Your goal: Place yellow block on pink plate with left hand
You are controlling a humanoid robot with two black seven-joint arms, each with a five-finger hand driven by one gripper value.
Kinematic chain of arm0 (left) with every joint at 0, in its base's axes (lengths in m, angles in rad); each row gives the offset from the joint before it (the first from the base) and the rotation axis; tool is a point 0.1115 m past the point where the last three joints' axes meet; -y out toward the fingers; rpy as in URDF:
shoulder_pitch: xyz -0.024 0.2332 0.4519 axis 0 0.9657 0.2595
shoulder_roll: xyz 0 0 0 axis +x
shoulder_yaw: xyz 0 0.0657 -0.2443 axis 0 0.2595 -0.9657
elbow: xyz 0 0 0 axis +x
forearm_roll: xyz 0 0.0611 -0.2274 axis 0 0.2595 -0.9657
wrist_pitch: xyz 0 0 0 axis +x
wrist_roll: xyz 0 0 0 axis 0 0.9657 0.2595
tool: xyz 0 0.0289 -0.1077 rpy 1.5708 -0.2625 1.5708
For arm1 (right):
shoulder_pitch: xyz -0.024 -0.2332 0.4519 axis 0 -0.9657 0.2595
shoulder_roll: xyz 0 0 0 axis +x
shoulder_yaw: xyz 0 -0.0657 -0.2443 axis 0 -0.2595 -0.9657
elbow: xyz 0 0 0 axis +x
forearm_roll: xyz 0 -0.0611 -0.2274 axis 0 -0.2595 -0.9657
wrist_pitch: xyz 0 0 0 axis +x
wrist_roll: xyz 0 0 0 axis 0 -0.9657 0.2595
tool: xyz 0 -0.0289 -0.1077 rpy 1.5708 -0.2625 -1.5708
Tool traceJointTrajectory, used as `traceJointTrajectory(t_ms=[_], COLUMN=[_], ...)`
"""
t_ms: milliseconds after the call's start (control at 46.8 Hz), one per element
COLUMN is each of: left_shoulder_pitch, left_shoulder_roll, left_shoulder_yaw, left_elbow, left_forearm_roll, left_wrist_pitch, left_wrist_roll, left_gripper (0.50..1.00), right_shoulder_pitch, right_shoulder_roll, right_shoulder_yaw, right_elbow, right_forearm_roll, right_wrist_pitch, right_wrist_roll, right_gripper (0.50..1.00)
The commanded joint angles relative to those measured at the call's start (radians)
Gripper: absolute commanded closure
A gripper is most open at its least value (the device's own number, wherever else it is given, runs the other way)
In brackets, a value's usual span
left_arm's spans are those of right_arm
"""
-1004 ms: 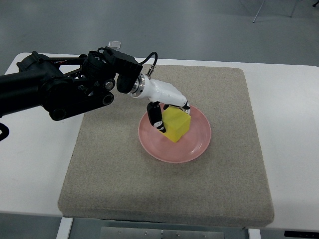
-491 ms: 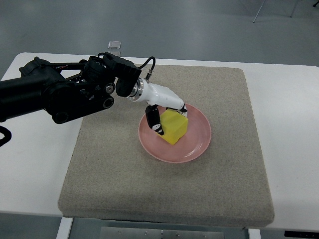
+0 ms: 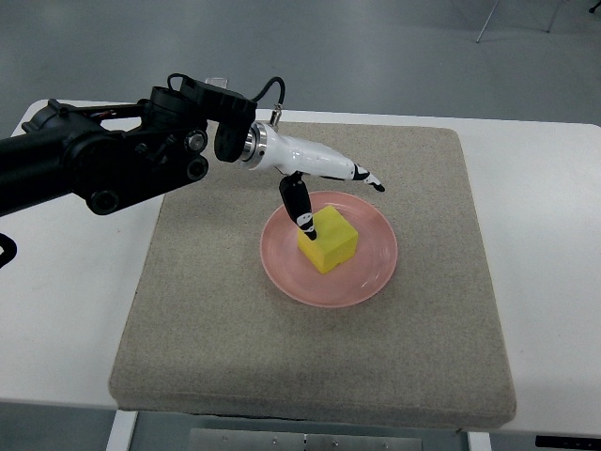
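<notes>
One yellow foam block (image 3: 329, 240) inside round pink plate (image 3: 374, 272), frame centre; white left hand (image 3: 315, 178) above, fingers spread wide, empty.

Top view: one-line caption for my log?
Yellow block sits on pink plate; left hand open above it.

Your left hand (image 3: 315, 183) has let go of the yellow block (image 3: 329, 239): a second ago its fingers were wrapped around it, and now they are stretched out flat above the far rim of the pink plate (image 3: 376, 272). The block, tilted in the grip before, has settled flat on the plate. The thumb (image 3: 301, 209) still points down and appears to just touch the block's left edge. The arm has pulled back and upward.
</notes>
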Motion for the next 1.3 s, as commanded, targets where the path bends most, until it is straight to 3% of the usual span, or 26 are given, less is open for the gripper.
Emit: traceJointTrajectory(t_ms=[0,278,641,1089,1281], left_shoulder_pitch=[-0.005,0.014,0.146,0.337,0.393], left_shoulder_roll=[0.044,0.147,0.161,0.162,0.161], left_shoulder_yaw=[-0.049,-0.164,-0.177,-0.23,-0.259], left_elbow=[0.008,0.129,0.367,0.387,0.382], left_forearm_roll=[-0.108,-0.45,-1.005,-1.468,-1.619], left_wrist_pitch=[-0.028,-0.019,-0.022,-0.05,-0.062], left_wrist_roll=[0.002,0.003,0.005,0.017,0.069], left_gripper=[0.506,0.506,0.506,0.506,0.506], right_shoulder_pitch=[0.0,0.0,0.0,0.0,-0.002], right_shoulder_roll=[0.0,0.0,0.0,0.0,0.0], right_shoulder_yaw=[0.0,0.0,0.0,0.0,0.001], right_elbow=[0.0,0.0,0.0,0.0,0.003], right_forearm_roll=[0.0,0.0,0.0,0.002,0.002], right_wrist_pitch=[0.0,0.0,0.0,0.002,0.008], right_wrist_roll=[0.0,0.0,0.0,0.0,0.0], right_gripper=[0.576,0.576,0.576,0.576,0.576])
